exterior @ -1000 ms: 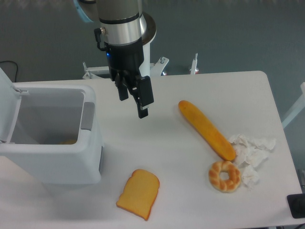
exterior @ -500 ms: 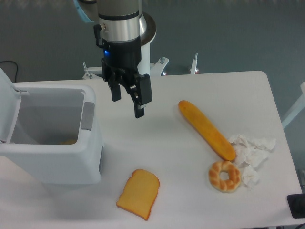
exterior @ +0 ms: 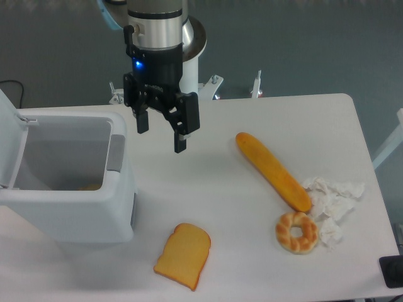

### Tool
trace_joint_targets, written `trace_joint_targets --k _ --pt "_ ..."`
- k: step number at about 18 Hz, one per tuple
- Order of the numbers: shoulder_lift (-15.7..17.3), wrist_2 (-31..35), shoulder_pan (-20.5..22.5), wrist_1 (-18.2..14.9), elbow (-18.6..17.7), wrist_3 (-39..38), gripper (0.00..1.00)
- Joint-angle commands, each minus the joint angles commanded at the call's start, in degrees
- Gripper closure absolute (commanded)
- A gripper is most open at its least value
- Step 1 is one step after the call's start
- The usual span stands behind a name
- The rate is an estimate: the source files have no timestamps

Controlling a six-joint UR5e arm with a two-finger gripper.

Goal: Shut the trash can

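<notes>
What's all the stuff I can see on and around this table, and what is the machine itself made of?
trash can: one, white with a grey front latch, left side of the table, lid swung up and open, something orange barely visible inside
baguette: one, golden orange, lying diagonally right of centre
bread ring: one, tan with pale stripes, near the lower end of the baguette
slice of toast: one, orange-brown, front of the table, right of the trash can
crumpled paper: one clump, white, right edge beside the bread ring
table: one, white
arm: one, silver and black, above the table's back edge
gripper: one, black, two fingers spread apart, empty, hanging right of the trash can
</notes>
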Motion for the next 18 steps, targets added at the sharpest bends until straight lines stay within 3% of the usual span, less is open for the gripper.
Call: trace_joint_targets --k 8,18 --pt "-2.20 -0.09 -0.35 0.97 3.60 -12.73 0.00" --pt "-0.71 -2.18 -0.70 0.97 3.61 -31.19 0.00"
